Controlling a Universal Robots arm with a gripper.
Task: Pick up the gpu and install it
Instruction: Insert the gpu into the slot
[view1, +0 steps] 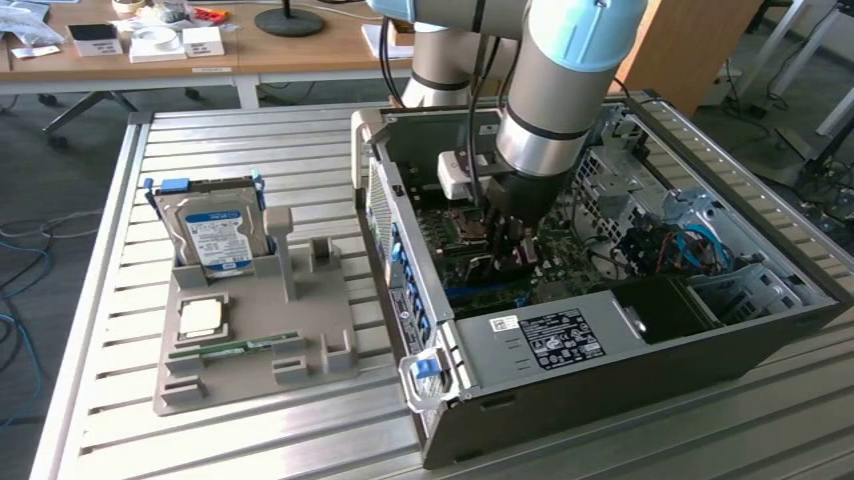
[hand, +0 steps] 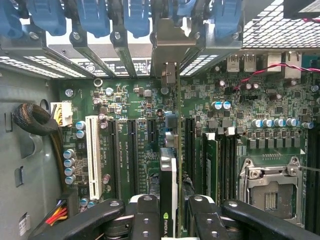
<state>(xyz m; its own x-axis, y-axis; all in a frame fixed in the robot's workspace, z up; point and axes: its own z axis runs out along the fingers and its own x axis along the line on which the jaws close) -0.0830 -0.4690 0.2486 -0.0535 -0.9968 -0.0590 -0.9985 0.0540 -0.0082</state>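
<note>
Jaws clamp gpu (hand: 169, 175) edge-on above motherboard (hand: 130, 105) slots.

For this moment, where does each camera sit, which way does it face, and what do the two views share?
Exterior view: off the arm, above the slatted table, looking down into the open computer case; the arm's grey and blue segments show, reaching inside.
Wrist view: on the wrist, looking down at the motherboard; the hand shows, gripping the gpu edge-on.
Shared: the motherboard and the hand over it.

text: "NVIDIA" logo | on: thin black circuit card with green edge (hand: 168, 190), top edge | other labels: unreadable
</note>
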